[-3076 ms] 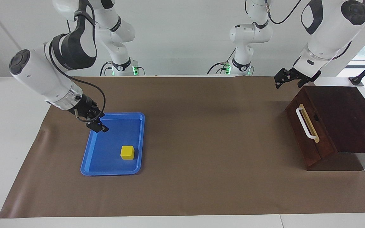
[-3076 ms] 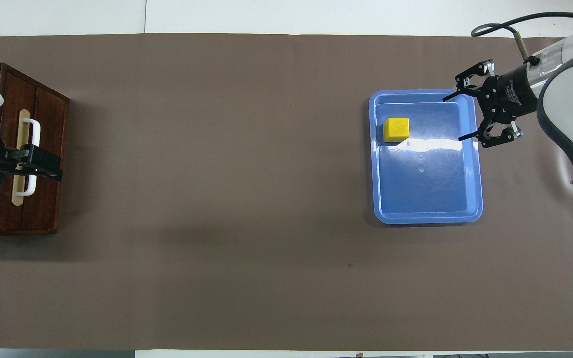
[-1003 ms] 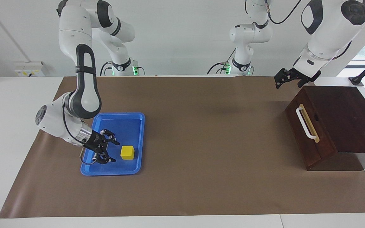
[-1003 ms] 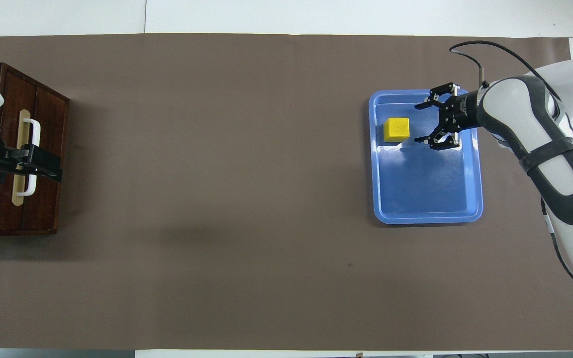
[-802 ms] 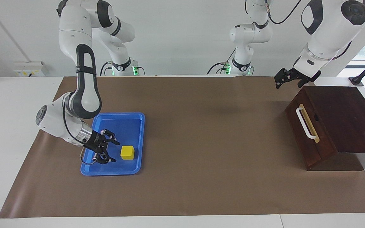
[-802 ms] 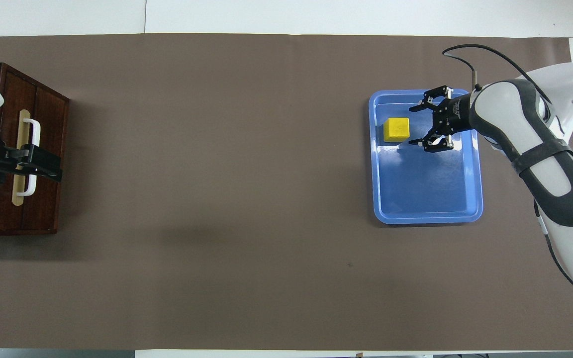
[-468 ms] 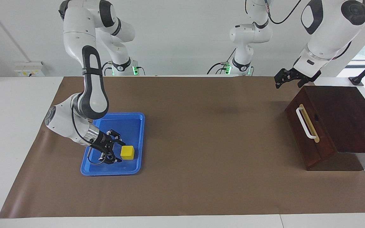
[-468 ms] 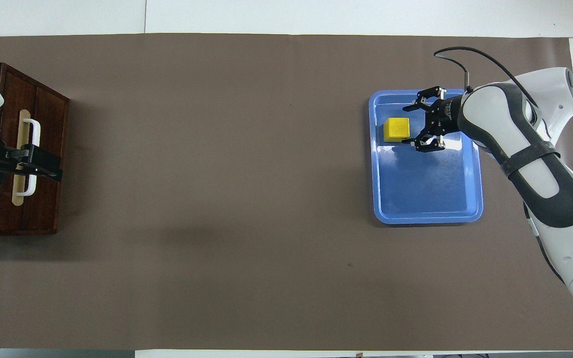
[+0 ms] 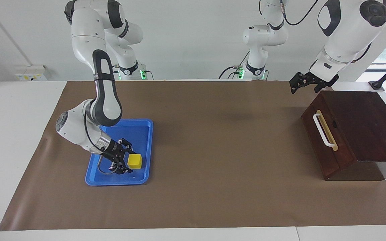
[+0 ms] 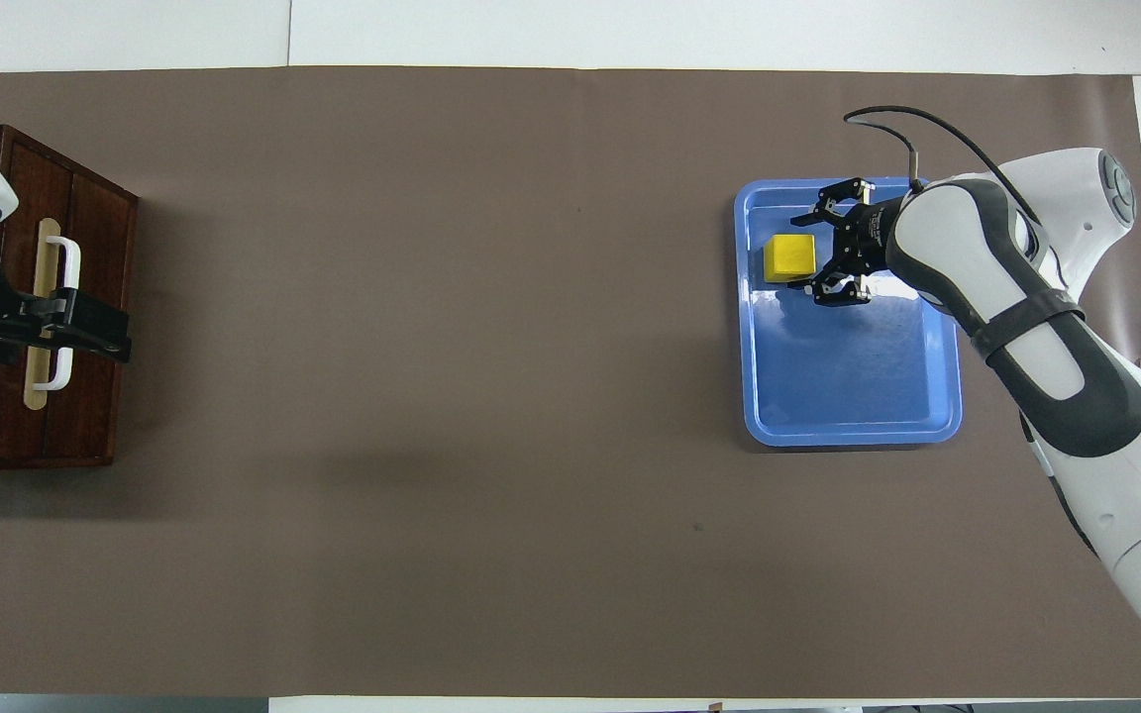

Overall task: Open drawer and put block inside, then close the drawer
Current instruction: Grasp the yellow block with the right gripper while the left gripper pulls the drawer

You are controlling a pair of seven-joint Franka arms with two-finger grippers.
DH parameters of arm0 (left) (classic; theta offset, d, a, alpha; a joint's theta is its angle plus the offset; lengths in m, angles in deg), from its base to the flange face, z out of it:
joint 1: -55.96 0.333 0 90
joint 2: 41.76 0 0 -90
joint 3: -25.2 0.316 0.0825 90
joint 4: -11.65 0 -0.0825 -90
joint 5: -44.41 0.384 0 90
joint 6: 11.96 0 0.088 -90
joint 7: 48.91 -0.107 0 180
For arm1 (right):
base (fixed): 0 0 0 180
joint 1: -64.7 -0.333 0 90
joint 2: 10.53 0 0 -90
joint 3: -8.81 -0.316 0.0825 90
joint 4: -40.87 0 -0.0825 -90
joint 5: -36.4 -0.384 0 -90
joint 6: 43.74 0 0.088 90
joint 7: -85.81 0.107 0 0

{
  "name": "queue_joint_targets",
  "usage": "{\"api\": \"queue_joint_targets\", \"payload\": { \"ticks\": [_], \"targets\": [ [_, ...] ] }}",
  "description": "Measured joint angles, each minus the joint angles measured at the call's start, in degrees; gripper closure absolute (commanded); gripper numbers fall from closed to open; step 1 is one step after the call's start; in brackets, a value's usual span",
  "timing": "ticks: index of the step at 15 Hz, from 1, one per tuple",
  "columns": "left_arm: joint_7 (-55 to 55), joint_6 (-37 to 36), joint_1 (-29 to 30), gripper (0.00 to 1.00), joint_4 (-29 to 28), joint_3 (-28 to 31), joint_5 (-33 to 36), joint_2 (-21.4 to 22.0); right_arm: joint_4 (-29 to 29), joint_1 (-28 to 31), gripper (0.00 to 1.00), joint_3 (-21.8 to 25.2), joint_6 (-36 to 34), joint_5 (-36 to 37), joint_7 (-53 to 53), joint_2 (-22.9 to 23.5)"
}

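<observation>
Right end effector nearer, open jaws flanking block.

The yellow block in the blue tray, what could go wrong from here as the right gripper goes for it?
The right gripper, open, comes at the block low from the side, so a fingertip may nudge it along the blue tray instead of straddling it. Also, the drawer is shut and the left gripper, open, hangs off its handle, so the block may arrive early.
</observation>
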Motion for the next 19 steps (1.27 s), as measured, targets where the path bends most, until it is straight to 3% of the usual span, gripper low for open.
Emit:
{"api": "queue_joint_targets", "payload": {
  "ticks": [4,8,9,14,19],
  "targets": [
    [1.20,5.31,-1.38,0.00,-0.96,-0.12,3.71,-0.03,0.23,0.01,0.36,0.02,0.01,0.00,-1.35,-0.03],
    [2.50,8.87,-5.64,0.00,-3.11,-0.37,15.26,-2.02,0.33,0.07,0.93,0.06,0.00,-0.02,-4.86,-0.10],
    [2.51,9.42,-5.91,0.00,-3.33,-0.36,18.20,-3.36,0.34,0.11,1.00,0.09,-0.01,-0.02,-5.97,-0.17],
    [4.09,15.19,-7.50,0.00,-6.14,-0.38,28.11,-10.05,-0.40,0.32,1.00,0.26,-2.17,-0.02,-8.62,-0.43],
    [6.47,20.55,-7.28,0.00,-12.07,0.21,35.21,-10.38,-11.04,0.66,1.00,0.48,-16.91,0.01,-3.84,-0.98]
  ]
}}
